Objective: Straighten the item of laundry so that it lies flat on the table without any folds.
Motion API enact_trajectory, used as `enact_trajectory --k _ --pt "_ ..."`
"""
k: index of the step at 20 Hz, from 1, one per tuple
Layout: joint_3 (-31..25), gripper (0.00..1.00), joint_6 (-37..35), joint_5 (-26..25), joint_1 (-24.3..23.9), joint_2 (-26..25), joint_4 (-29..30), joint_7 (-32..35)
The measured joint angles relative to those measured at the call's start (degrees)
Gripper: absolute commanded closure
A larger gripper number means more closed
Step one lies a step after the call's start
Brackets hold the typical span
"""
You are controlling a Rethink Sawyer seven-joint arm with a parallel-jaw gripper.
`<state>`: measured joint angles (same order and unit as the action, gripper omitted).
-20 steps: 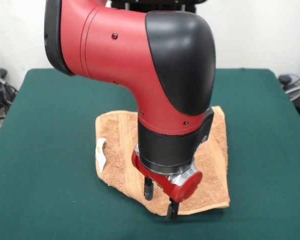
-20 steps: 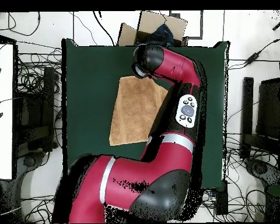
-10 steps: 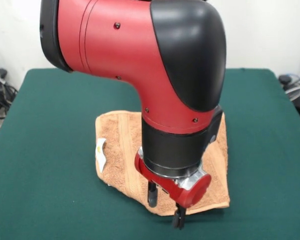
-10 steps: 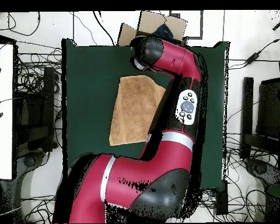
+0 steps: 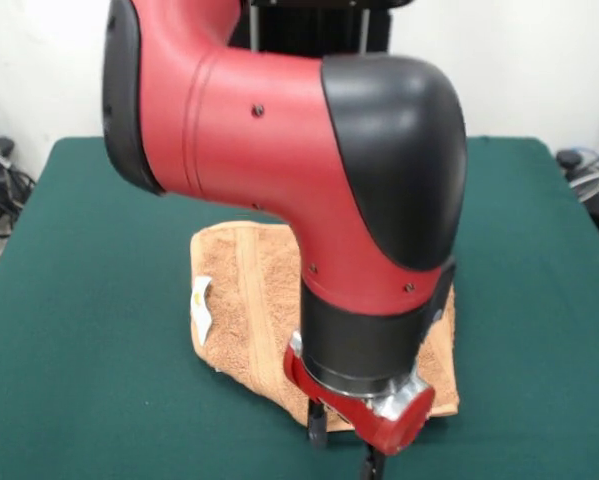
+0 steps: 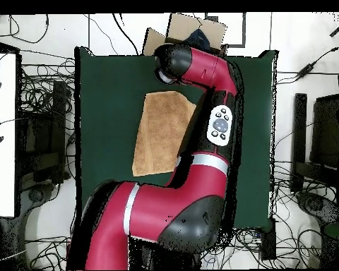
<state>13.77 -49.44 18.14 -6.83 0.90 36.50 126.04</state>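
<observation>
A single tan-orange terry towel [image 5: 247, 300] lay near the middle of the dark green worktop [image 5: 89, 250], its woven border band running along one side and a white label with yellow print [image 5: 202, 305] curling up at its edge. In the overhead view the towel [image 6: 160, 134] appeared as a slightly skewed rectangle, one corner hidden beneath the arm. The one red and black arm [image 5: 309, 170] filled most of the front view, its wrist hanging low over the towel's near edge. The gripper [image 5: 344, 450] reached the bottom of the front view, with two dark fingers [image 5: 317, 420] standing apart, one over the towel's near hem and the other cut off by the frame. An open cardboard box [image 6: 193, 32] with dark contents sat beyond the worktop's far edge in the overhead view
</observation>
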Motion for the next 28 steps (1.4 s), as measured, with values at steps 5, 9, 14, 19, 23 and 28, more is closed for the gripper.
enact_trajectory --k 5,9,14,19,23,28 --pt "0.1 0.0 -1.8 0.5 0.9 -3.1 -3.1 0.0" --pt "0.3 0.0 -3.9 1.2 1.6 -4.8 -4.7 0.0" --pt "0.6 0.0 -4.8 1.7 3.5 -5.3 -4.8 0.9" --pt "1.5 0.0 -4.9 2.3 5.9 -5.3 -5.2 4.0" --pt "1.6 0.0 -5.1 2.6 7.4 -5.4 -6.0 7.4" --pt "1.9 0.0 -5.5 2.8 8.3 -5.5 -6.3 10.3"
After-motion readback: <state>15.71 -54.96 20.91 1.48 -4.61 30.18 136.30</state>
